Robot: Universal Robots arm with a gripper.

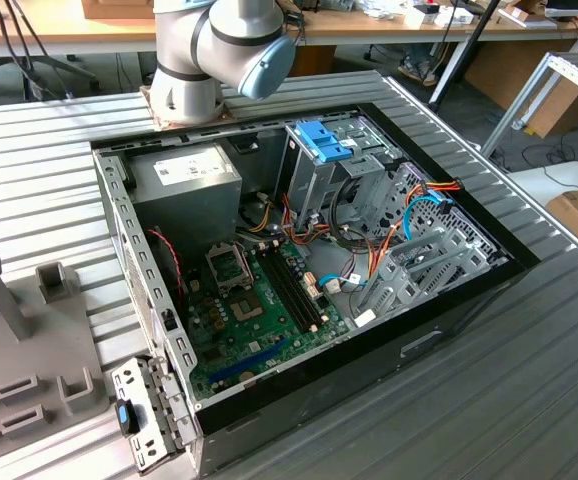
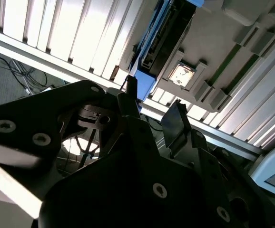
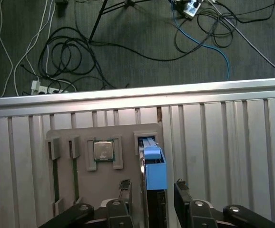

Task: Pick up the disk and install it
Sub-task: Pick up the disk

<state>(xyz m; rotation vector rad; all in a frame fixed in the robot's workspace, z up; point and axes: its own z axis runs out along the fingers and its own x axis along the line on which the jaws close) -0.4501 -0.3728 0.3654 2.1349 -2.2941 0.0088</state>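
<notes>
The disk [image 3: 154,164] stands on edge in a slot of a grey holder plate [image 3: 128,135], its blue rail facing the camera in the first wrist view. My gripper [image 3: 152,187] is open just above it, one dark finger on each side of the disk and a gap left on both sides. In the second wrist view the disk [image 2: 168,35] appears as a dark slab with a blue end, just beyond the gripper [image 2: 154,92]. The open computer case [image 1: 469,300] lies on the ribbed metal table, with a metal drive cage [image 1: 314,185] at its back.
The holder plate also carries a square processor chip [image 3: 103,150] and memory sticks [image 3: 55,175] in slots beside the disk. A blue latch [image 1: 321,140] tops the cage and a grey power-supply box [image 1: 184,175] sits alongside it. Cables [image 3: 71,52] lie on the floor past the table edge.
</notes>
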